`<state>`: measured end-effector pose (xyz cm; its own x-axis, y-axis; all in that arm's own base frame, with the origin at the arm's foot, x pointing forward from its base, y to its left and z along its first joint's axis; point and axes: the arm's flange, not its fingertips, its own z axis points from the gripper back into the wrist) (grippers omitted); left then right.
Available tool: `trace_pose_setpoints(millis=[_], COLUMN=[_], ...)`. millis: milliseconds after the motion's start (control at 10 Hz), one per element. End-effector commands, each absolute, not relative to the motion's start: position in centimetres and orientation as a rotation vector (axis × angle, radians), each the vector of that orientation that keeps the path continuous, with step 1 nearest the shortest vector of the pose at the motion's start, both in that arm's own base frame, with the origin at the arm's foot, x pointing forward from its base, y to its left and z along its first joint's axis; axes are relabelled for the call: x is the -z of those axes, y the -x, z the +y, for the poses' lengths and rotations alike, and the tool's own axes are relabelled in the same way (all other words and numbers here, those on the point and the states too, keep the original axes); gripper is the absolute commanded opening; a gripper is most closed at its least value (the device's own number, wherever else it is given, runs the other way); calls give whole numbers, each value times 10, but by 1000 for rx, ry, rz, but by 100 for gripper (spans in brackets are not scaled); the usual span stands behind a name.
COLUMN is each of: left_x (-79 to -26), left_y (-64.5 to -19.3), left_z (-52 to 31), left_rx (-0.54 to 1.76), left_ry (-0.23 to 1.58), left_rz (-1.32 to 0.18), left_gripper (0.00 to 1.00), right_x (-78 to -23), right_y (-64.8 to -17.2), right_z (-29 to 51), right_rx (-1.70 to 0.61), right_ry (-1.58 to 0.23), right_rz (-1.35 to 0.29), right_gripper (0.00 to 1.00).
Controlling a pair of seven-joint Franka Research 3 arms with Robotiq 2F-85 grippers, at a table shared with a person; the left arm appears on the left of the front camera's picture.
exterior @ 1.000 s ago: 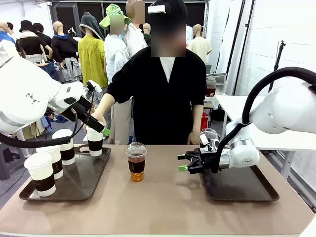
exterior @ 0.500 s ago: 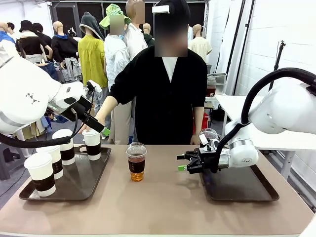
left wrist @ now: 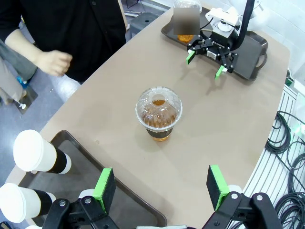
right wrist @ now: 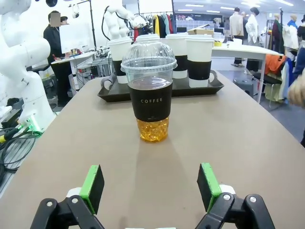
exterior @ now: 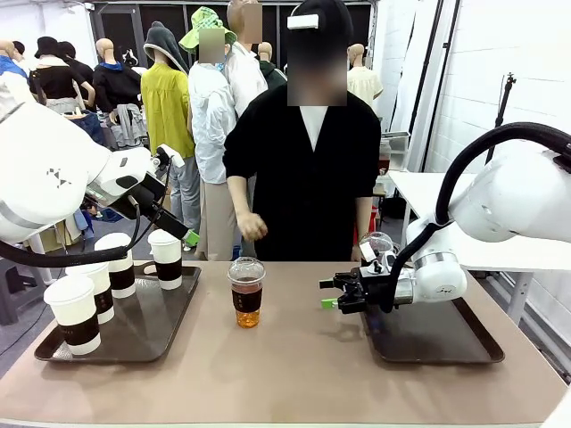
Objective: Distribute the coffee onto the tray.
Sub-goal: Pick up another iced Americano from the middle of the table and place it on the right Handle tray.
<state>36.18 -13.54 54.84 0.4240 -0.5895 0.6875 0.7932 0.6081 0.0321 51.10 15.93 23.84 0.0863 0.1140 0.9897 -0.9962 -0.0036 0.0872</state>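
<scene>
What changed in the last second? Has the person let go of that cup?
The person set the white cup down at the far corner of the left tray, let go, and drew the hand back toward the body. The left tool and right tool stayed open and in place; the clear cup in the middle did not move.
</scene>
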Motion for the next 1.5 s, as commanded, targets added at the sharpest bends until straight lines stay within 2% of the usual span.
trace_pose_setpoints(millis=[0,600,1400], left_x=[-549,-549,-549], left_y=[-363,-363,-363], left_z=[-134,-134,-134], left_rx=[877,877,877], left_ry=[322,322,322], left_rz=[-714,-714,-714], left_gripper=[100,100,100], right_x=[-230,-228,-223], right_y=[-511,-534,-554], right_z=[182,246,293], right_rx=[-1177,-1236,-1229], right_ry=[-1162,-1155,-1193], right_rz=[-1086,-1056,-1040], right_gripper=[100,100,100])
